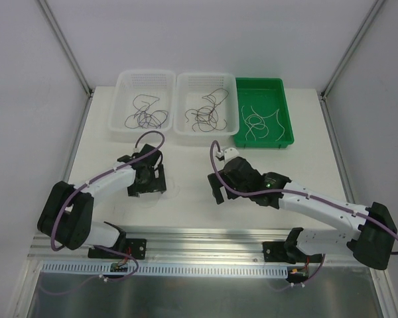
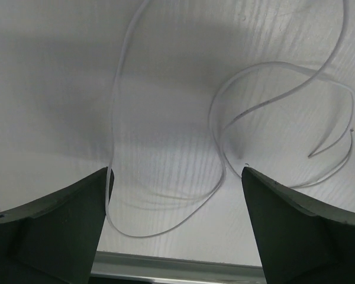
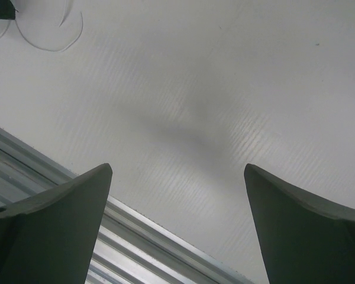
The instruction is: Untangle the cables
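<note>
Standing inside a plain white-walled booth point(image 1: 199, 40) with metal corner posts, the white table point(image 1: 305, 165) carries three containers in a row along its far edge. The left basket point(image 1: 146, 74) holds a loose curl of dark cables point(image 1: 146, 116). The middle basket point(image 1: 205, 75), touching it, holds a clump of dark and brownish cables point(image 1: 205, 112). The green tray point(image 1: 259, 81), just beside that, holds the white cables point(image 1: 259, 122). A metal rail point(image 1: 205, 238) runs along the near edge, where both arms are bolted.

The left arm folds back at the elbow and reaches forward, its wrist tipped down at the table in front of the left basket. The left gripper point(image 2: 175, 171) is spread wide and grips nothing. On the table below it lies a loose white cable point(image 2: 113, 112), looping between the fingers; one strand passes right by the inner edge of one finger, and whether it touches cannot be told.

The right arm stretches low across the table from its base at the right toward the centre. The right gripper point(image 3: 178, 167) is also spread wide, with only bare table and the rail beneath it. A thin strand curls at the top left corner of the right wrist view.
</note>
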Action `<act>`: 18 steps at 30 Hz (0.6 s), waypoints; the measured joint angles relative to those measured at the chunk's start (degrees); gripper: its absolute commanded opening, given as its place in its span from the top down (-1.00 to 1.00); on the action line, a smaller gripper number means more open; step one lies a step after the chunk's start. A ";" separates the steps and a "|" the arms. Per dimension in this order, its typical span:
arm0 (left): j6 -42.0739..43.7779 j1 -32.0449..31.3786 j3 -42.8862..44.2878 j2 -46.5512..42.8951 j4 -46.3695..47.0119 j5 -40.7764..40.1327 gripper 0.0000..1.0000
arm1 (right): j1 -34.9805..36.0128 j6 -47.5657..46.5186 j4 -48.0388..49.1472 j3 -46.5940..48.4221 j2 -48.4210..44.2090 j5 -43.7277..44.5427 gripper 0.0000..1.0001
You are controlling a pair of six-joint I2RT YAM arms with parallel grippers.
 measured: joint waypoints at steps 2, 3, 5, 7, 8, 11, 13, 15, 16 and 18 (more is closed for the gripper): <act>-0.96 -1.09 0.50 1.29 0.57 -0.85 -0.74 | -0.02 0.02 -0.02 -0.85 -1.31 0.44 -0.99; -1.33 -1.57 0.63 1.86 1.05 -1.09 -0.71 | -0.02 0.04 -0.02 -1.25 -2.01 0.66 -0.99; -2.14 -2.05 0.74 2.95 1.84 -1.88 -0.54 | 0.00 0.17 0.24 -2.23 -3.39 1.03 -0.99; -3.17 -2.73 0.74 3.89 2.51 -2.45 -0.35 | 0.00 0.22 0.28 -3.15 -4.46 1.33 -0.99; -3.74 -3.10 0.92 4.31 2.86 -2.43 -0.11 | 0.00 0.24 0.28 -3.48 -4.76 1.46 -0.99; -5.25 -5.11 1.88 5.70 3.91 -3.04 0.38 | 0.00 0.44 0.33 -4.26 -5.49 1.64 -0.99; -6.19 -6.51 2.78 6.84 4.50 -3.67 0.66 | 0.00 0.70 0.39 -4.72 -5.88 1.66 -0.99; -7.19 -7.89 3.58 7.91 5.03 -4.39 1.00 | 0.04 0.90 0.72 -5.11 -6.32 1.70 -0.99; -7.17 -8.50 3.91 8.26 5.18 -4.52 1.00 | 0.04 1.03 0.87 -5.35 -6.58 1.68 -0.99; -7.23 -10.08 4.61 9.07 4.96 -6.19 1.00 | 0.09 1.42 1.36 -5.92 -7.23 1.62 -0.99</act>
